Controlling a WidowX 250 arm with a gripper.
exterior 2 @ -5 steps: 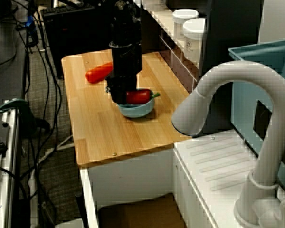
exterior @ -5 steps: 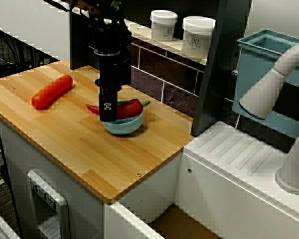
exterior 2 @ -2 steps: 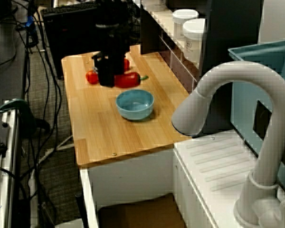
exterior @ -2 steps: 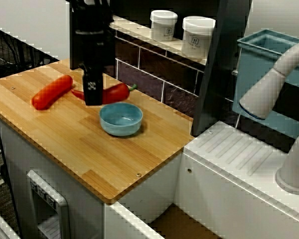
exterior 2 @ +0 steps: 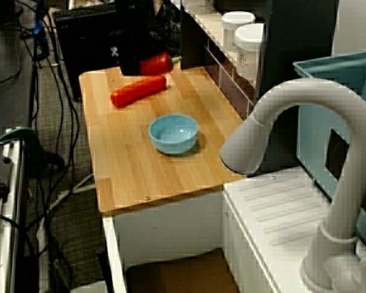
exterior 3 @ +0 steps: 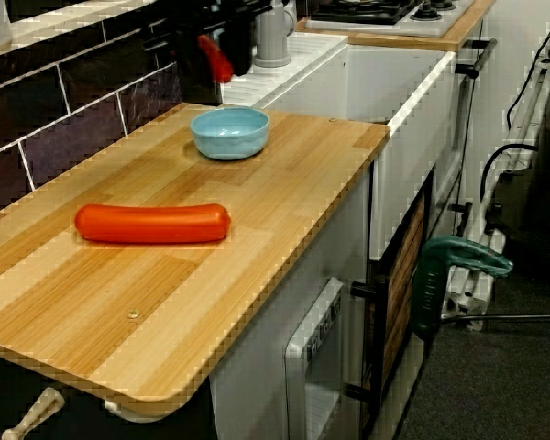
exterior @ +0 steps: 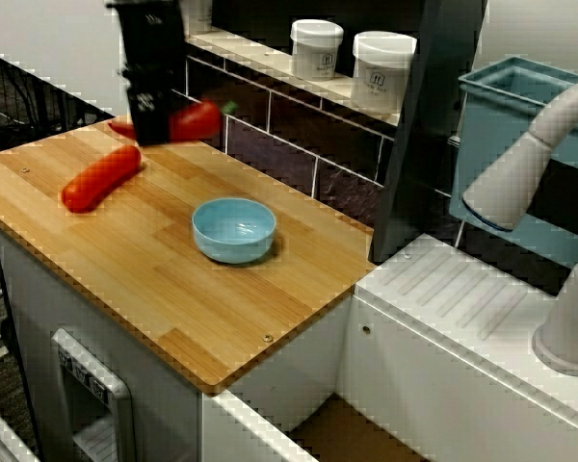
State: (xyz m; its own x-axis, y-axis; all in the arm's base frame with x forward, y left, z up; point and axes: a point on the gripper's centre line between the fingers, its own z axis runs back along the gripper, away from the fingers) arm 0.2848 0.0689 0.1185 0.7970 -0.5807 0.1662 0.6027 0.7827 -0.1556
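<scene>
In the front view my black gripper [exterior: 154, 125] hangs high over the back left of the wooden counter [exterior: 222, 318], shut on a red chili pepper [exterior: 195, 120] whose green stem points right. A long red sausage [exterior: 100, 177] lies on the wood near it. The light blue bowl [exterior: 234, 229] stands empty near the counter's middle, well to the gripper's right. From the sink side, the gripper [exterior 2: 137, 66] holds the pepper [exterior 2: 157, 63] behind the bowl [exterior 2: 174, 133]. The end view shows the sausage [exterior 3: 152, 223], the bowl [exterior 3: 229, 132] and the pepper [exterior 3: 215, 60].
Two white jars [exterior: 316, 48] [exterior: 382, 58] stand on a shelf above the dark tiled wall. A dark post [exterior: 419, 135] rises at the counter's back right. Beyond it are a teal bin [exterior: 520, 144] and a white faucet [exterior: 544, 154] over the sink.
The gripper lifted the pepper out of the bowl and carried it up and to the back left. The bowl now stands empty.
</scene>
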